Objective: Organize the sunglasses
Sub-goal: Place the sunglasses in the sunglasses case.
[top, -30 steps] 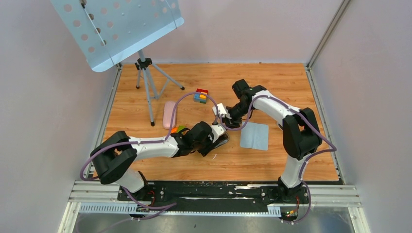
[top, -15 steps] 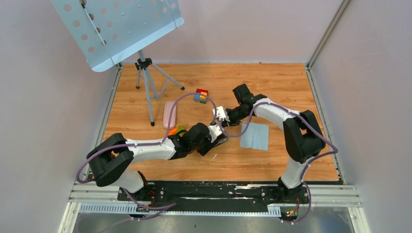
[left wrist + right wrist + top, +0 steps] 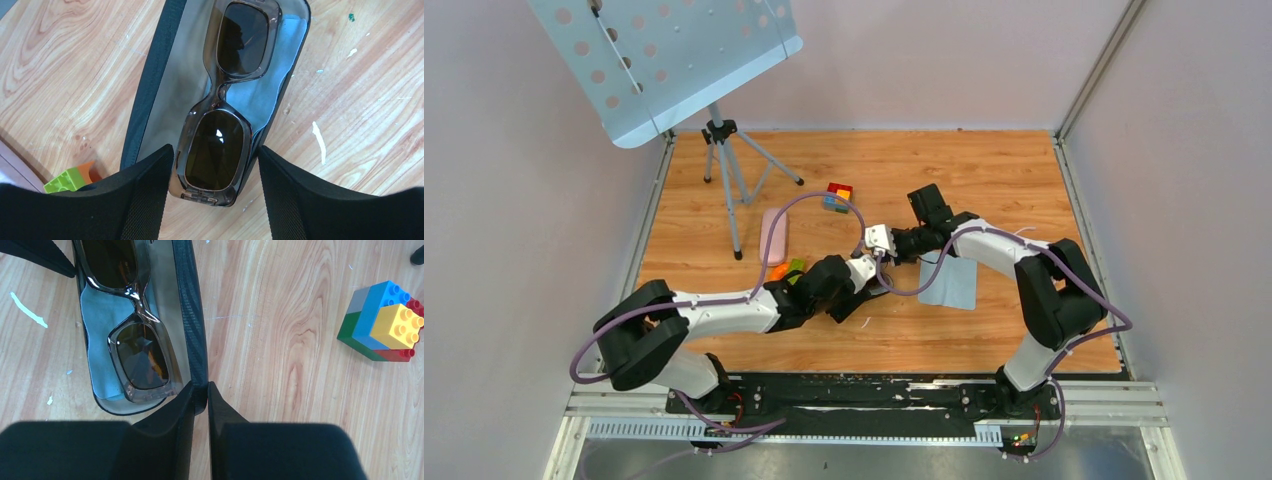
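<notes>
Left pincer point(image 3: 215, 151) and right pincer point(image 3: 201, 390) crowd opposite ends of the black case point(image 3: 150, 75). Toy blocks point(image 3: 786, 268) stand close on its left. Bare tabletop point(image 3: 924, 335) lies open toward the bases.

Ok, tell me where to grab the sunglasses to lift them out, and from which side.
Pinch the bridge of the sunglasses, coming straight down from above. They lie flat, lenses up, in the open case; the bridge is the narrowest part, with cloth showing beside it, so fingers should fit without touching lenses.
</notes>
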`<state>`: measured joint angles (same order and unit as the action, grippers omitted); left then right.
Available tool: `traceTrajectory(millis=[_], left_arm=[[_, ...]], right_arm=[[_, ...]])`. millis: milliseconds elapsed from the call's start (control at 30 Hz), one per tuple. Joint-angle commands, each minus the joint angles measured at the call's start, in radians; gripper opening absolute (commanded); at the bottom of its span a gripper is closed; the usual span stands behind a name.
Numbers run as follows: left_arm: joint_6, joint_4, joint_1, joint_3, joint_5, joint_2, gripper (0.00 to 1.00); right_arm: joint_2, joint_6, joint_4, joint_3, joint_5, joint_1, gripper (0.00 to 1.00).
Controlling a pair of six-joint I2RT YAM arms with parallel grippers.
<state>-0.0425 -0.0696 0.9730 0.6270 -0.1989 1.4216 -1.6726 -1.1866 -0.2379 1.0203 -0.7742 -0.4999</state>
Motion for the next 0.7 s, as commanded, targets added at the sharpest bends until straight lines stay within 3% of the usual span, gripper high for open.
traceTrajectory(millis=[0,667], left_arm=[[-0.007,0.018,0.015,-0.012,-0.037,-0.023,0.67],[0.101,0.040,0.020,-0.057,0.010,-0.215,0.69]], right_arm=[[0.013,0.040,-0.001,-0.024,-0.006,-0.016,0.13],[0.062,0.109,0.149,-0.092,0.081,-0.030,0.12]])
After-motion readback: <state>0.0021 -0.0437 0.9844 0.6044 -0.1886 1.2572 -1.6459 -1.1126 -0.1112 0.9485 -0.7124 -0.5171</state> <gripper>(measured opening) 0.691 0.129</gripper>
